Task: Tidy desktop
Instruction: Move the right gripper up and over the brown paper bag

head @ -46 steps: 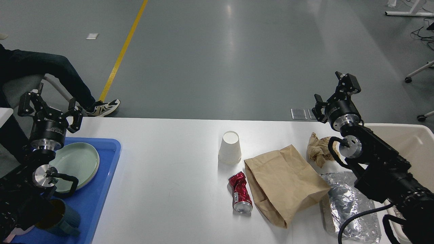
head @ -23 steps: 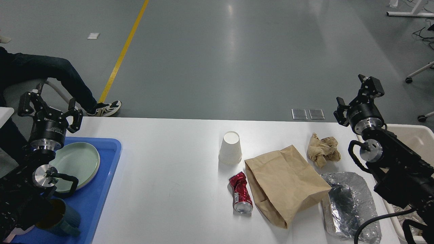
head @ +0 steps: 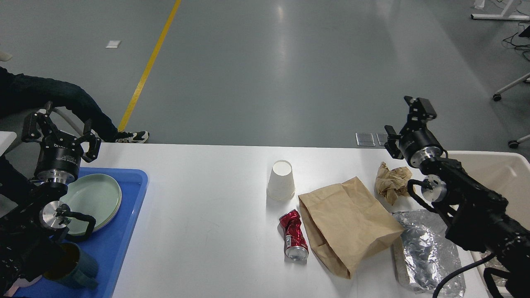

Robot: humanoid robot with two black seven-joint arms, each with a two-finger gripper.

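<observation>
Litter awaits clearing on the large white rectangular table, filling the frame's lower half.

Both the left pincer and right pincer hover spread apart and empty; crushed red can and brown paper bag lie lower centre, well left of the beige bin.

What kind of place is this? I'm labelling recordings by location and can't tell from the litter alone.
Probably a robotics lab or workshop rather than a home: a bare grey floor with a yellow line, wheeled chair legs at the right, and a white desktop set out with a paper cup and a crushed can.
</observation>
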